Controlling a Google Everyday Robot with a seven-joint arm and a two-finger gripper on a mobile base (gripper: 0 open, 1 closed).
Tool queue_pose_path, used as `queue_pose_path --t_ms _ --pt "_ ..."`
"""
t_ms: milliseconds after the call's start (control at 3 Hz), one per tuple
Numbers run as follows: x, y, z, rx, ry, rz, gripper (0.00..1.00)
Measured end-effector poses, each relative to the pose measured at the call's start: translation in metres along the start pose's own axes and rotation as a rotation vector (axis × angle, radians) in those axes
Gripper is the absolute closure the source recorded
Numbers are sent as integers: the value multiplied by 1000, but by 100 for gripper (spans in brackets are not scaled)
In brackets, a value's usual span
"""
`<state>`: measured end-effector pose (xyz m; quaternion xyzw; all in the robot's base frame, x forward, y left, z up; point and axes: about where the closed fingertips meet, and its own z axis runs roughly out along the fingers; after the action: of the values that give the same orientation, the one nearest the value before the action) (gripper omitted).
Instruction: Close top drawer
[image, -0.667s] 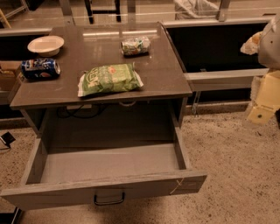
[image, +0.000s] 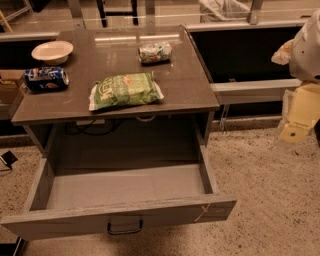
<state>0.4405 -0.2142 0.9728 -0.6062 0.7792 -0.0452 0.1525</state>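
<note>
You are at the approach step. The top drawer (image: 165, 214) stands pulled far out from under the table (image: 192, 87), its front toward the camera and its handle (image: 125, 228) at centre. Your gripper (image: 296, 125) hangs at the right edge, well apart from the drawer; it is fully open. Next, I judge, bring it to the drawer front and push squarely inward.

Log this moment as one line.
wide shallow grey wood top drawer: pulled out | gripper: at right edge, apart from drawer | closing: not begun
</note>
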Motion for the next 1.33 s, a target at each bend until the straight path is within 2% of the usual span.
queue_pose_path --t_ms 333,667,1000,1333 --pt "-1 13 29 -30 -20 -32 0" --pt "3 51 85 -79 -88 -55 18" --pt "6 93 138 -141 -156 -72 41" --pt "5 120 172 -179 -203 -95 64"
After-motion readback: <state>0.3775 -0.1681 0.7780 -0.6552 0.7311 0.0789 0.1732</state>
